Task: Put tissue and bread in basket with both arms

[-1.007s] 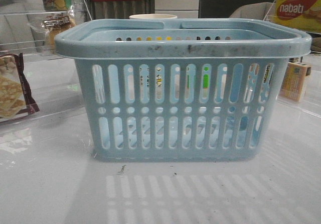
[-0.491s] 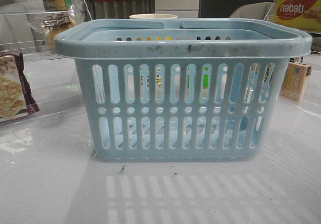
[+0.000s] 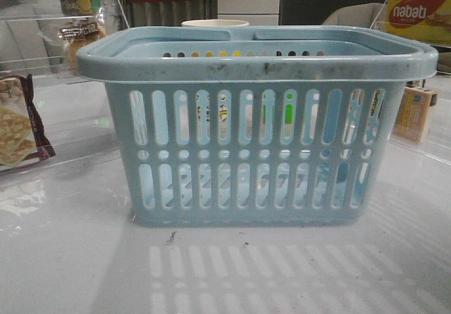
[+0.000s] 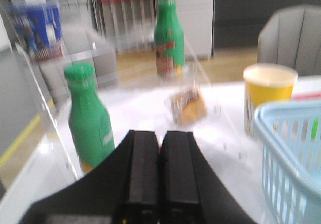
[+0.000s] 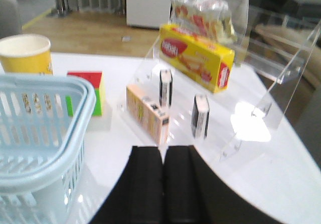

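The light-blue basket (image 3: 257, 127) stands mid-table; it also shows in the left wrist view (image 4: 296, 148) and the right wrist view (image 5: 45, 128). The bread (image 4: 188, 106), golden-brown in clear wrap, lies on a clear shelf ahead of my left gripper (image 4: 161, 133), which is shut and empty and well short of it. The bread also shows at the far left in the front view (image 3: 77, 36). Two small whitish packs with black print, the tissue (image 5: 165, 87) and another like it (image 5: 200, 116), stand on a clear shelf ahead of my right gripper (image 5: 163, 151), which is shut and empty. Neither gripper shows in the front view.
Two green bottles (image 4: 89, 116) stand near the bread. A yellow cup (image 4: 268, 91) stands behind the basket. A colour cube (image 5: 88, 91), a pale orange carton (image 5: 147, 113) and a yellow nabati box (image 5: 198, 56) are on the right. A maroon cracker packet (image 3: 17, 120) lies at the left.
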Motion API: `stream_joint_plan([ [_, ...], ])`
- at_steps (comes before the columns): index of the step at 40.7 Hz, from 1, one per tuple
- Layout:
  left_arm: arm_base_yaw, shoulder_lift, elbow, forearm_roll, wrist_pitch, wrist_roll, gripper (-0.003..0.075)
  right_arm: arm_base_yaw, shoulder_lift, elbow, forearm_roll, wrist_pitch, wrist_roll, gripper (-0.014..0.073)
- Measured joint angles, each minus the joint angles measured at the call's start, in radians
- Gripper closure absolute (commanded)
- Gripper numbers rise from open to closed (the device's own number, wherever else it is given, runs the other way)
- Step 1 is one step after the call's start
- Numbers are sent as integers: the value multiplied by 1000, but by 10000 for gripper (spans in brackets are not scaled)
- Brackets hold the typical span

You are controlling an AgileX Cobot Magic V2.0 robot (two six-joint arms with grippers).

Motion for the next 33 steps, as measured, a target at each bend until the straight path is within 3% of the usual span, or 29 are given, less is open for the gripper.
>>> stream_joint_plan([
  [7,0,133,2,0,94,0,629,0,127,6,0,79,0,538],
  [16,0,302,4,0,114,0,629,0,264,19,0,86,0,536],
  [19,0,349,4,0,116,0,589,0,295,19,0,86,0,526],
  [21,0,377,4,0,116,0,520,0,313,19,0,86,0,478],
  [25,0,419,4,0,116,0,290,0,338,19,0,86,0,244],
  [27,0,429,4,0,116,0,225,0,349,19,0,86,0,152],
  [29,0,433,4,0,116,0,186,0,355,19,0,86,0,64],
  [33,0,435,4,-11,116,0,195,0,362,19,0,86,0,20],
])
